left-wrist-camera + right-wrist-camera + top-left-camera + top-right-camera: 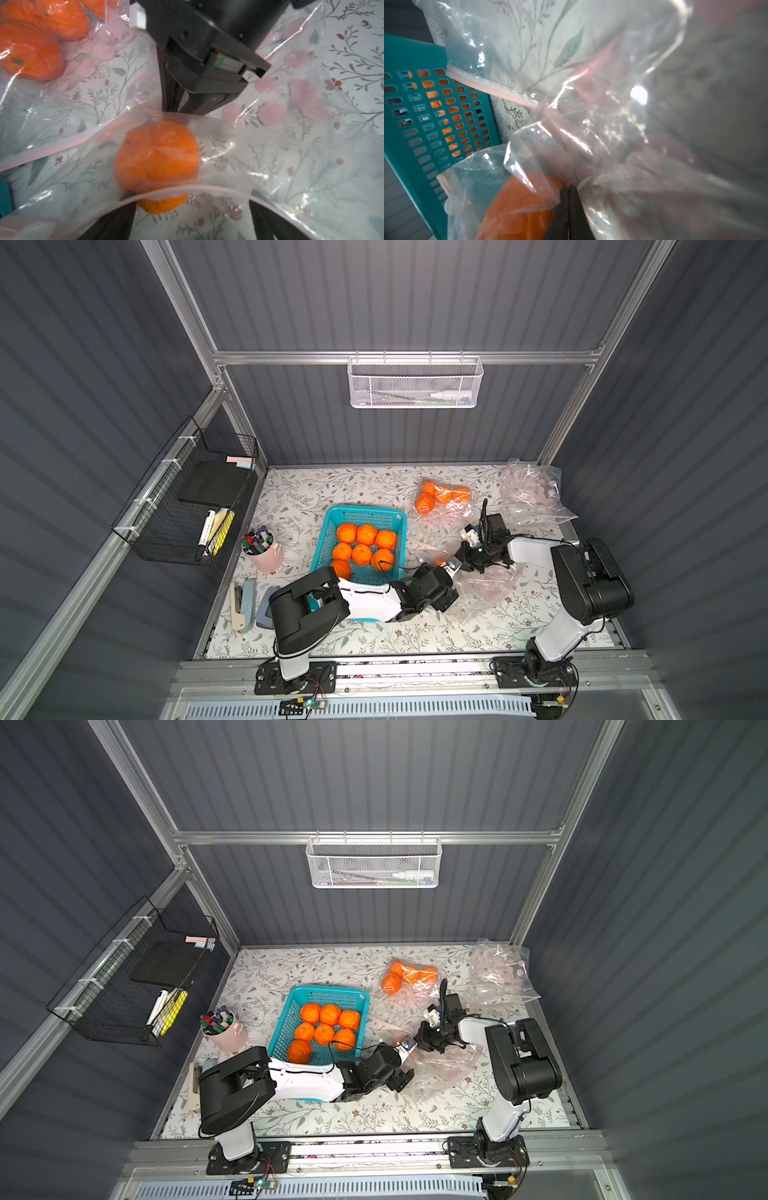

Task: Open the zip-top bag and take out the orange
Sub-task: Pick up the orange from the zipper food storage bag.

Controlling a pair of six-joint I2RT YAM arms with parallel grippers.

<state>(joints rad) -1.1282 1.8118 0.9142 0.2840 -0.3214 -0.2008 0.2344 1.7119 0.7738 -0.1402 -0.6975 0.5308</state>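
Observation:
The clear zip-top bag point(486, 593) point(444, 1073) lies right of the basket with its mouth pulled apart. One orange point(155, 158) sits just inside that mouth and shows as a small orange patch point(439, 561) in a top view. My left gripper point(191, 224) is open, its fingers point(116, 218) spread wide at the near rim, and the orange lies just ahead of them. My right gripper point(569, 189) is shut on the bag's far rim film and holds it up. The orange point(512, 207) sits beside its tips.
A teal basket point(365, 514) holding several oranges stands left of the bag. Another bag with oranges point(444, 497) lies behind, and empty bags point(532, 493) are heaped at the back right. A pink cup of markers point(264, 551) and a stapler point(243, 603) are at the left.

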